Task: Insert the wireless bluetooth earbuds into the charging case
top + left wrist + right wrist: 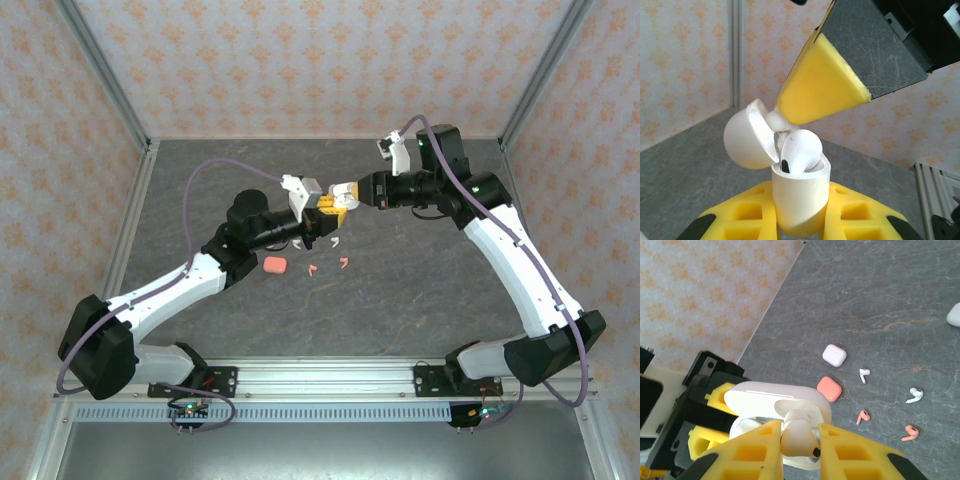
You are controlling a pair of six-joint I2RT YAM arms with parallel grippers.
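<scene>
- Firstly, my left gripper (801, 220) was clamped on the white charging case (800, 197). Its yellow fingers pressed the lower body from both sides and the case stood upright.
- The lid (745, 135) was hinged open, swung to the left in the left wrist view.
- A seated earbud (801, 150), white, rested in the mouth of the case with its rounded head up and a dark mesh patch showing.
- My right gripper (801, 430) was closed to a narrow gap on the held earbud (799, 442), also white, pinched between the yellow pads directly over the open case.
- In the left wrist view, one of the right gripper's fingers (820, 85) came down from the upper right. The held earbud at its tip lay between the lid and the seated earbud. I could not tell whether it had entered its socket.
- From above, the two grippers met tip to tip over the middle of the table (420, 290).
- On the table lay a closed white case (834, 355) and, just beside it, a salmon case (829, 388).
- A loose white earbud (864, 375) lay near those cases and a further white earbud (914, 395) lay to its right.
- A salmon earbud (863, 416) and a second salmon earbud (910, 433) lay apart from each other, nearer the camera.
</scene>
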